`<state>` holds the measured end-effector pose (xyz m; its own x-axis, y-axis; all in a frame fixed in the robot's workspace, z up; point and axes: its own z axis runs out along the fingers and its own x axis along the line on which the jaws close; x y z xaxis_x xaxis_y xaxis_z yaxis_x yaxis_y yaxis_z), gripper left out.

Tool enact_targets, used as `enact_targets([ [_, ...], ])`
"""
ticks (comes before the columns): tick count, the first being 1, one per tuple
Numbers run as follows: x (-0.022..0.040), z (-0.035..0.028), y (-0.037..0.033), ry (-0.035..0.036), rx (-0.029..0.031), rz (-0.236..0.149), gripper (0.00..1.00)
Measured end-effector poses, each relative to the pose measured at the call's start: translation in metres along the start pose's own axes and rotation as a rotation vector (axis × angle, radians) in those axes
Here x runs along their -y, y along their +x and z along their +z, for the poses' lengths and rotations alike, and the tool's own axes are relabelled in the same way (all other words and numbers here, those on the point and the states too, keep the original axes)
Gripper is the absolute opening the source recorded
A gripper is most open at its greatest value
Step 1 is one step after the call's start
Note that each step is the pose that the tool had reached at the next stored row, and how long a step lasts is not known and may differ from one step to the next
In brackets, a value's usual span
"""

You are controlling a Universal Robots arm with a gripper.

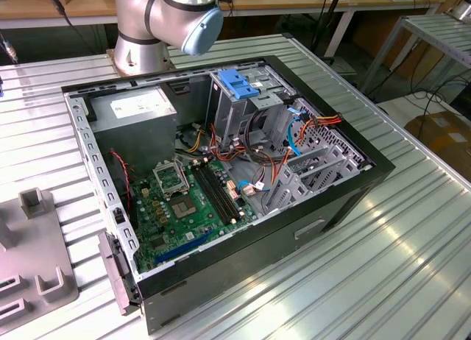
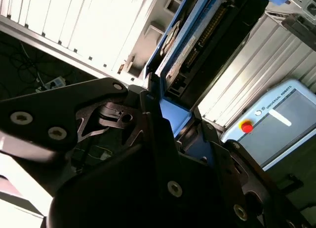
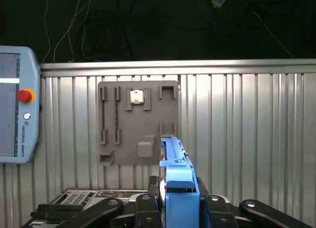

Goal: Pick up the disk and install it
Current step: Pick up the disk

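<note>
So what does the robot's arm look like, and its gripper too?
The arm is made of thick, round, silver-grey tubes, with a light-blue round cap on one joint. The gripper is black. It is built of flat, angular bars linked together, dotted with small shiny silver screws.

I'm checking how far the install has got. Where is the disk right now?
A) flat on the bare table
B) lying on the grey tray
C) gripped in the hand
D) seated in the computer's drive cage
C: in the first wrist view the disk, edge-on in its light-blue bracket, sits gripped between the fingers of the hand.
</note>
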<state>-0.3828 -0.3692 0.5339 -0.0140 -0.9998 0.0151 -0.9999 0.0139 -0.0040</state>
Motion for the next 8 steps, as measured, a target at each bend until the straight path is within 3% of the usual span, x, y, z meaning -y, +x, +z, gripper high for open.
enact_targets([
  [1,0.0072,0.0001,-0.0001,0.0,0.0,0.0,0.37],
  [2,0.0103,0.0001,-0.0001,0.0,0.0,0.0,0.37],
  [8,0.0199,0.0002,-0.0003,0.0001,0.0001,0.0,0.37],
])
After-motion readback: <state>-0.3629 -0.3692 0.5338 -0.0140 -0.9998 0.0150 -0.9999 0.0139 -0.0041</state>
